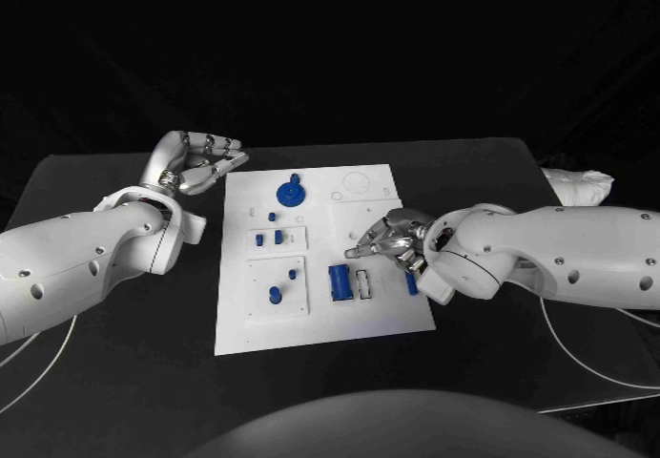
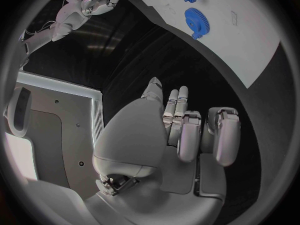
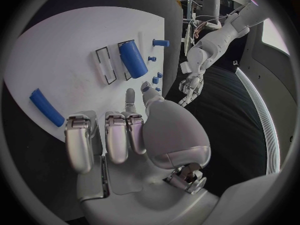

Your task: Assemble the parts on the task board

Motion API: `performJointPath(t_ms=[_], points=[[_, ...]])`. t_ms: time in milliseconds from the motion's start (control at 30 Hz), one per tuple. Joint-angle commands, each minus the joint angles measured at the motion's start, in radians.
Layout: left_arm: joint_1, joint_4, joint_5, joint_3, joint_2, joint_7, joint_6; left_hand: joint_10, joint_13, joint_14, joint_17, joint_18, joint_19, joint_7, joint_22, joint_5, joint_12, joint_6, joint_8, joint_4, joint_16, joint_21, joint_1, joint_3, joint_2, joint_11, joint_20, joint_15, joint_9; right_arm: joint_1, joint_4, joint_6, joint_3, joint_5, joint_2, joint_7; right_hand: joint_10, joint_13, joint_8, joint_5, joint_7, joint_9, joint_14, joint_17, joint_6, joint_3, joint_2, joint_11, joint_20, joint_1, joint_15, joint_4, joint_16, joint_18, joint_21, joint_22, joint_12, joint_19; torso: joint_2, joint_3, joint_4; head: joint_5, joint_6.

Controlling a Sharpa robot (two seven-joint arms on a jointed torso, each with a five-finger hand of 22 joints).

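Head view, going left to right: the left hand (image 1: 201,159) sits off the board's far left corner, over the black table (image 1: 83,382), fingers curled in on nothing; the left wrist view shows the same, fingers loosely bent with nothing between them. Next comes the task board (image 1: 319,315), a white plate lying flat in the middle of the table. On it, a blue gear (image 1: 292,194) stands near the far edge, small blue pegs (image 1: 274,236) sit in a framed recess below it, and a blue cylinder (image 1: 340,282) lies in a frame near the centre. Just beside that, the right hand (image 1: 389,239) hovers above the board, fingers loosely bent and holding nothing. A blue bar (image 1: 411,282) lies loose on the board at this hand's wrist, partly hidden.

The parts look like small, stiff plastic: probably light, smooth enough to slip, best pinched across their short sides. The bar is likely easiest taken at mid-length.

The table is matt and dark; the room behind is black.
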Motion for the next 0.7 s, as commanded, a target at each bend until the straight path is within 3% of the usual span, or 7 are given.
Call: performJointPath(t_ms=[33,233,433,700], points=[[0.001,0.003,-0.003,0.001,0.001,0.008,0.013,0.004,0.000,0.106,0.263,-0.007,0.107,-0.001,0.263,0.007,0.000,0.005,-0.004,0.000,0.003,0.002,-0.002,-0.006,0.011,0.000,-0.002,-0.002,-0.002,-0.002,0.000,-0.006,0.000,0.021,0.000,0.090,0.104,0.263,-0.025,-0.002,0.005,-0.019,0.104,0.263,-0.022,-0.002,-0.010,0.008,0.011,0.005,0.009,-0.001,0.004,-0.007,0.004,0.263,-0.003,0.103,0.000,-0.0005,0.0005,0.000,0.000],[0.001,0.004,-0.003,0.001,0.001,0.008,0.013,0.004,0.000,0.106,0.263,-0.007,0.107,-0.001,0.263,0.007,0.000,0.005,-0.004,0.000,0.003,0.002,-0.001,-0.007,0.012,0.000,-0.002,-0.002,-0.002,-0.004,0.003,0.034,0.000,-0.010,-0.001,0.111,0.104,0.263,-0.092,-0.009,0.016,-0.100,0.104,0.263,-0.044,0.000,-0.014,0.008,0.017,0.012,0.011,0.003,0.004,-0.007,0.004,0.263,-0.003,0.103,0.000,-0.0005,0.0003,-0.002,0.000],[0.001,0.004,-0.003,0.001,0.001,0.008,0.013,0.004,0.000,0.106,0.263,-0.007,0.107,-0.001,0.263,0.007,0.000,0.005,-0.004,0.000,0.003,0.002,-0.001,-0.007,0.012,0.000,-0.002,-0.002,-0.002,-0.008,0.003,0.106,0.000,-0.063,0.000,0.106,0.104,0.263,-0.163,-0.027,0.007,-0.195,0.104,0.263,-0.056,0.002,-0.016,0.001,0.012,0.023,0.005,0.003,0.004,-0.007,0.004,0.263,-0.003,0.103,0.000,0.0001,0.0001,-0.001,0.000],[0.001,0.003,-0.004,0.001,0.002,0.007,0.014,0.004,0.000,0.106,0.263,-0.007,0.107,-0.001,0.263,0.007,0.000,0.005,-0.004,0.000,0.003,0.002,-0.001,-0.007,0.012,0.000,-0.002,-0.002,-0.002,-0.013,-0.007,0.150,0.000,-0.113,0.016,0.087,0.104,0.263,-0.191,-0.034,-0.001,-0.243,0.104,0.263,-0.048,0.006,-0.014,-0.006,0.007,0.034,0.001,0.001,0.004,-0.007,0.004,0.263,-0.003,0.103,0.000,0.0002,0.0003,-0.002,0.000]])
